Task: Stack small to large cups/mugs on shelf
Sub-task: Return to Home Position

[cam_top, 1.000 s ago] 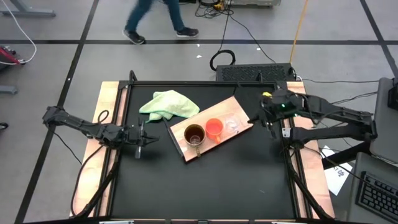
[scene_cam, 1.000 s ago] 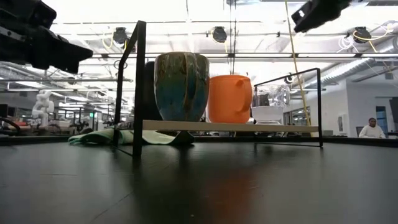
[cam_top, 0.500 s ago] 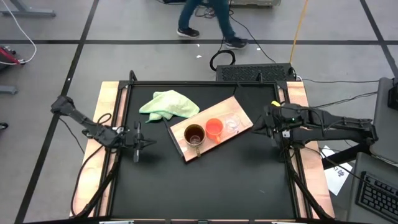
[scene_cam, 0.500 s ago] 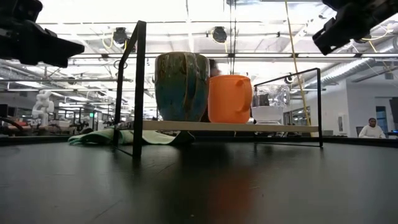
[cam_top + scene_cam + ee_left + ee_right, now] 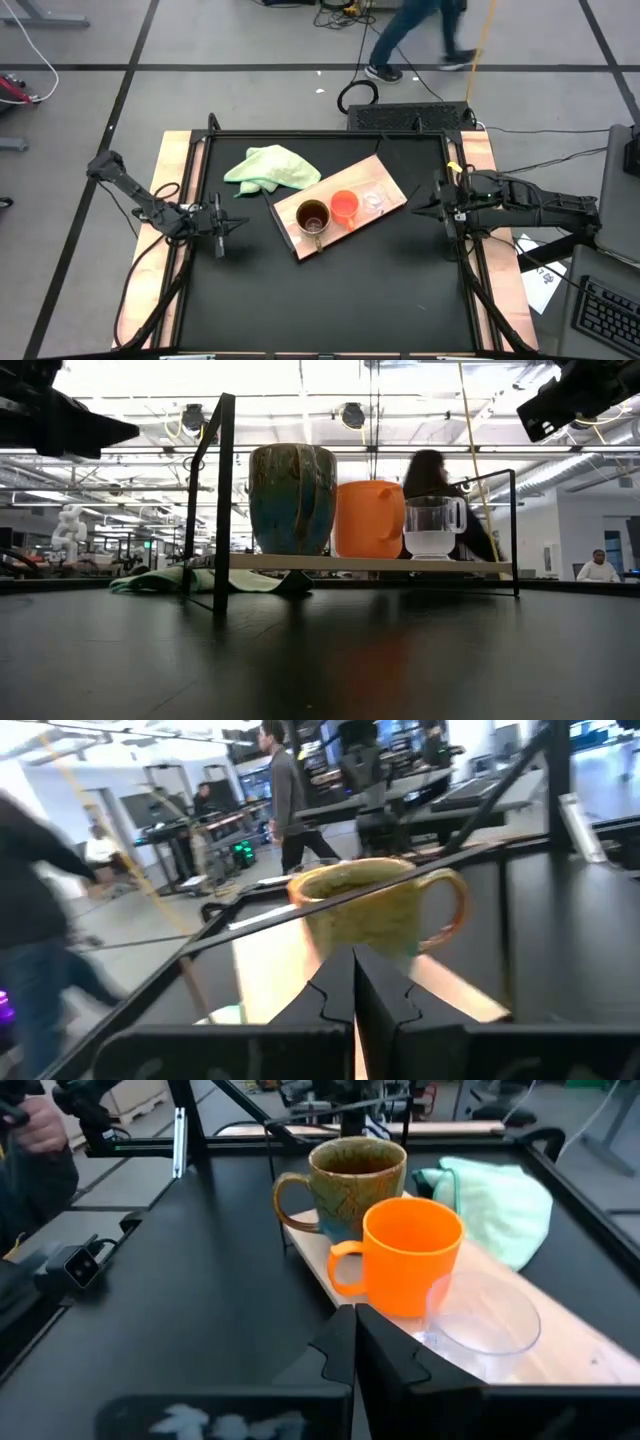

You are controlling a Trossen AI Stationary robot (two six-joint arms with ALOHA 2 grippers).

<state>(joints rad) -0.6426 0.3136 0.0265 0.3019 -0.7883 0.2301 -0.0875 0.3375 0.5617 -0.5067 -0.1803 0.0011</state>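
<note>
three on wood shelf (image 5: pixel 350 563) | glazed mug (image 5: pixel 357 1185) | orange cup (image 5: pixel 410 1255) | clear glass (image 5: pixel 483 1325)

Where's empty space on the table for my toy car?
The near half of the black table is bare, in front of the shelf, between the left gripper and the right gripper. The far right corner is free too. The shelf is crowded: brown mug, orange cup and glass cup in a row. The green cloth covers the far left.
</note>
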